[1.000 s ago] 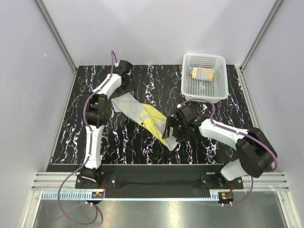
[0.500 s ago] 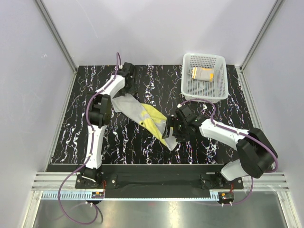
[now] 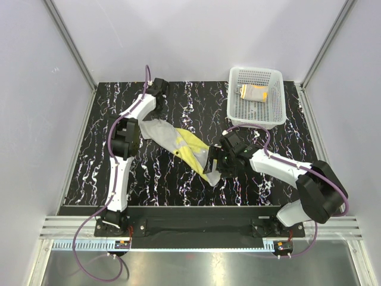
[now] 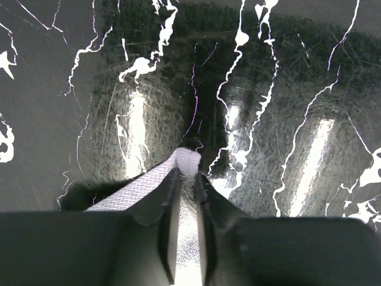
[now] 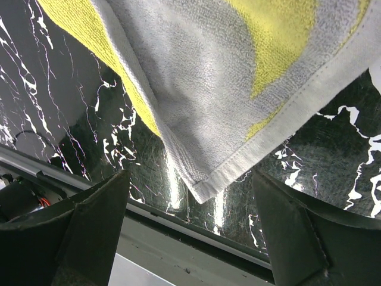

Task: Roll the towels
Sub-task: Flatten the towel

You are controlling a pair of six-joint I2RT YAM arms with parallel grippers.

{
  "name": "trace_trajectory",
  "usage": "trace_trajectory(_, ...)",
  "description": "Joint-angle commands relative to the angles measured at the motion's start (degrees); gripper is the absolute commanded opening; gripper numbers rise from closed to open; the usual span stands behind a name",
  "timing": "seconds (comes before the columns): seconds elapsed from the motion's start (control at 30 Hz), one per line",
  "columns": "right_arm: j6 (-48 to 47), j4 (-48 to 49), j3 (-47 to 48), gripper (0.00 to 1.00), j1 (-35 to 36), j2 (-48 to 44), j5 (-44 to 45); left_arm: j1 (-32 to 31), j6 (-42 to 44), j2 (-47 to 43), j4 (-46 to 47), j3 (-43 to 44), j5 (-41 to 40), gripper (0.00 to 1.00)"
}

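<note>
Left gripper (image 4: 186, 177) pinches just the yellow towel (image 3: 174, 140) by its far corner tip, so it could slip; right gripper (image 5: 190, 199) gapes wide.

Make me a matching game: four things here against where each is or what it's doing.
1 left gripper
2 right gripper
3 orange towel
4 basket

a open, at yellow towel's near corner
b far right of table
c in basket
d shut on yellow towel's far corner

Pairs: 1-d, 2-a, 3-c, 4-b
</note>
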Motion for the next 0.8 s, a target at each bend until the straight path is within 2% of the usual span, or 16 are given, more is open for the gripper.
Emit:
trace_trajectory(0.0, 0.11, 0.20, 1.80, 0.90, 0.87, 0.32, 1.56, 0.04, 0.14, 1.67, 0.09, 0.52, 0.28, 0.14)
trace_trajectory(0.23, -1.83, -1.29, 5.49, 0.89, 4.65, 5.32, 4.81, 0.13, -0.04, -0.45, 2.73, -2.73, 0.54, 0.13)
trace_trajectory(0.43, -1.65, -1.03, 7.16, 0.77, 7.20, 10.07, 6.22, 0.13, 0.14, -0.09, 2.91, -3.08, 0.98, 0.13)
trace_trajectory(0.53, -1.65, -0.94, 7.51, 0.58, 7.73, 11.66, 6.48, 0.04, 0.14, -0.18, 2.99, -3.17, 1.07, 0.13)
trace_trajectory(0.57, -1.57, -1.03, 7.60, 0.47, 7.90, 11.75, 6.83, 0.04, 0.14, -0.36, 2.99, -3.26, 1.07, 0.13)
trace_trajectory(0.67, -1.39, -2.17, 7.95, 0.36, 8.52, 11.57, 8.59, 0.04, 0.31, -0.62, 2.82, -3.35, 1.16, 0.13)
trace_trajectory(0.7, -1.39, -2.52, 8.04, 0.27, 8.61, 11.31, 9.46, 0.04, 0.40, -0.80, 2.64, -3.26, 1.07, 0.13)
trace_trajectory(0.77, -1.39, -3.75, 8.48, 0.20, 8.78, 10.43, 9.74, 0.13, 0.58, -1.93, 1.77, -3.08, 0.03, 0.12)
